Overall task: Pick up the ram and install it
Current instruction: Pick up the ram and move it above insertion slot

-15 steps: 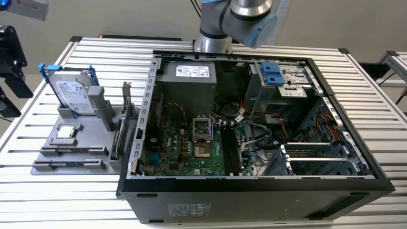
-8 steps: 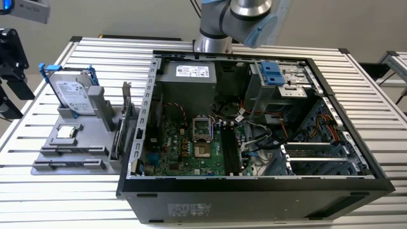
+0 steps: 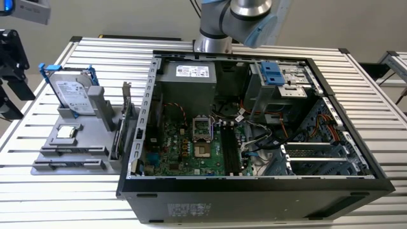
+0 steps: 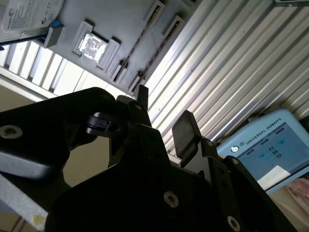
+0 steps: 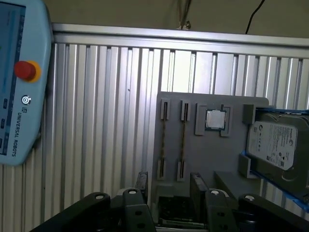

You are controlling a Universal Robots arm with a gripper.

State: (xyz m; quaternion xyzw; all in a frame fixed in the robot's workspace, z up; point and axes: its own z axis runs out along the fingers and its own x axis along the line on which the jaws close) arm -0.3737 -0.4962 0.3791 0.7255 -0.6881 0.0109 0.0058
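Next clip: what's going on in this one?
A robot arm works at a slatted metal table carrying an open computer case. On the exterior view's left of the case, a grey parts tray holds a hard drive in a blue frame and a processor chip. In both wrist views the gripper faces that tray from above with its fingers apart and nothing between them, so the ram is not in hand.

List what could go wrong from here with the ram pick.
Two ram sticks stand close together in the grey holder; the open gripper might clip the wrong one or both. In the case, loose cables lie right beside the memory slots and could foul seating.
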